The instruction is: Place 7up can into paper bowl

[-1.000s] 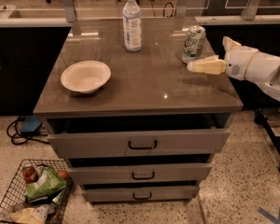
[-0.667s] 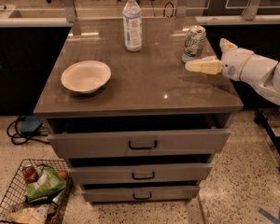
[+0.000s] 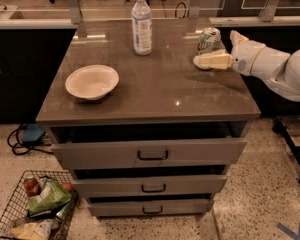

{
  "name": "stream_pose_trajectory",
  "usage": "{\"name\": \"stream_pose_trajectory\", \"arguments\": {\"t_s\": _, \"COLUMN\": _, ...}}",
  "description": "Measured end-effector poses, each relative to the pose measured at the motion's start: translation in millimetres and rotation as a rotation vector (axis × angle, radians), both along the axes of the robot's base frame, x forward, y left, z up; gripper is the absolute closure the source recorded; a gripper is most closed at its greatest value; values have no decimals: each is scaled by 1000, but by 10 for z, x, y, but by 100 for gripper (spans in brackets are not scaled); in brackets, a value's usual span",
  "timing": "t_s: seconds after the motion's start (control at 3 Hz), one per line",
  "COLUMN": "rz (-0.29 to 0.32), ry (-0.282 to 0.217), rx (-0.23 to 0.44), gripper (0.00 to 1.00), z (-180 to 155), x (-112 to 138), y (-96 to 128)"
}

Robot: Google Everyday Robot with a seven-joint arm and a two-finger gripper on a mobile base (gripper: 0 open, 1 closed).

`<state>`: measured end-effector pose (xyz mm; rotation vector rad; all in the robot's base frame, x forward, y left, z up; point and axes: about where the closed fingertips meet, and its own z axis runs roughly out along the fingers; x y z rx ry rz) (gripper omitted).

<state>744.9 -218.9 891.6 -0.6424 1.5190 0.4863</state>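
The 7up can (image 3: 209, 39), white and green with a silver top, stands upright near the back right of the table top. My gripper (image 3: 210, 53) reaches in from the right at can height and is open. Its near finger (image 3: 213, 61) lies just in front of the can's base. The far finger is in plain view to the right of the can, so the can stands just at the mouth of the jaws, not between them. The paper bowl (image 3: 92, 82), off-white and empty, sits on the left side of the table, well away from the can.
A clear plastic bottle (image 3: 141, 23) with a white cap stands at the back middle of the grey table top (image 3: 155, 94). Below are three drawers (image 3: 152, 155). A wire basket (image 3: 32, 206) of snack packets sits on the floor at the lower left.
My gripper has moved a little to the left and closer to the can. The can, bottle and bowl have not moved.
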Motion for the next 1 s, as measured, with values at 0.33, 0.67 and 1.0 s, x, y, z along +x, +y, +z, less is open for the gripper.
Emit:
{"name": "stream_pose_trajectory", "arguments": {"t_s": 0.33, "rz": 10, "ry": -4, "rx": 8, "gripper": 0, "z": 30, "x": 90, "y": 46}}
{"name": "stream_pose_trajectory", "arguments": {"t_s": 0.67, "rz": 17, "ry": 18, "rx": 27, "gripper": 16, "z": 1, "x": 186, "y": 121}}
{"name": "stream_pose_trajectory", "arguments": {"t_s": 1.0, "rz": 21, "ry": 17, "rx": 27, "gripper": 38, "z": 1, "x": 185, "y": 148}}
